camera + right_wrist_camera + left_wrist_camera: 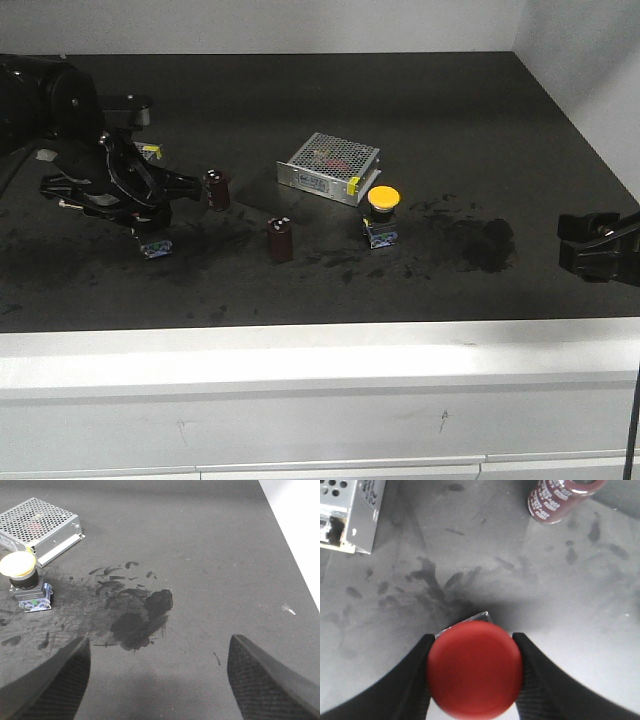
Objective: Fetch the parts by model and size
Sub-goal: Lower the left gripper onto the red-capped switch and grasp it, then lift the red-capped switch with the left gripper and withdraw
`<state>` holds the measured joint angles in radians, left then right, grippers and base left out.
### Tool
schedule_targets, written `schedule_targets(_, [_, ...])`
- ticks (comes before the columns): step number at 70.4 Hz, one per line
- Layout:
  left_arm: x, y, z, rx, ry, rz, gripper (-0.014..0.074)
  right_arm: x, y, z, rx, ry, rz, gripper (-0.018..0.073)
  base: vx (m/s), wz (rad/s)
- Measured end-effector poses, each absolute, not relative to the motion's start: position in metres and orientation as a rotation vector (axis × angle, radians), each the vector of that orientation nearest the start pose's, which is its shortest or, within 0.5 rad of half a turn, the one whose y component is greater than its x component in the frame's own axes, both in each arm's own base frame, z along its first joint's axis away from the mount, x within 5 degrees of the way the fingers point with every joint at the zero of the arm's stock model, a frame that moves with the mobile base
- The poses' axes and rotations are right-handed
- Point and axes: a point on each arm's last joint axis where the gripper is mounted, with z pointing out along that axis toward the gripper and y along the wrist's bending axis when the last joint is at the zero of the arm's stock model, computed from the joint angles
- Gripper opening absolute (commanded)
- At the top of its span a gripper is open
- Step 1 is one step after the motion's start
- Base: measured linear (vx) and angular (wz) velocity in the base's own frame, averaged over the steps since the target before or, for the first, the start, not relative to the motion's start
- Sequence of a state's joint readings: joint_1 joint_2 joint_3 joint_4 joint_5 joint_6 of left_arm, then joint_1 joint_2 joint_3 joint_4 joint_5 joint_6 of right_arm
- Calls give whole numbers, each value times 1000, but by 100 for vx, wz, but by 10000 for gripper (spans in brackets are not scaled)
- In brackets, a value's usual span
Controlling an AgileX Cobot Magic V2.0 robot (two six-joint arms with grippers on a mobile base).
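Smudged black tabletop (450,120) lies under me; my left gripper (474,646) is clenched on the red button (475,680), well left of the metal box (328,167); the yellow button (382,213) stands just beside that box; my right gripper (160,680) gapes, released

On my dark counter (450,110) a silver mesh-topped metal box (328,167) lies flat near the middle. Two maroon capacitors stand upright to my left of it, one (218,190) farther back and one (280,239) nearer the front edge. A black smeared stain (490,245) marks the surface on my right. My left wrist view catches the corner of another metal box (350,510).
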<state>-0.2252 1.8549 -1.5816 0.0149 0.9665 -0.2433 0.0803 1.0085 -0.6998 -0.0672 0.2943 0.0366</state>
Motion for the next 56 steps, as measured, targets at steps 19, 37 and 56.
schedule_targets(19, [358,-81,349,38,2489,-154,-8,210,15,304,-101,2083,12,546,0,0])
schedule_targets(37, [279,-61,385,87,2259,-152,-6,210,15,304,-101,2083,12,546,0,0])
schedule_targets(56, [201,-42,362,128,2164,-126,-6,210,15,304,-101,2083,12,546,0,0])
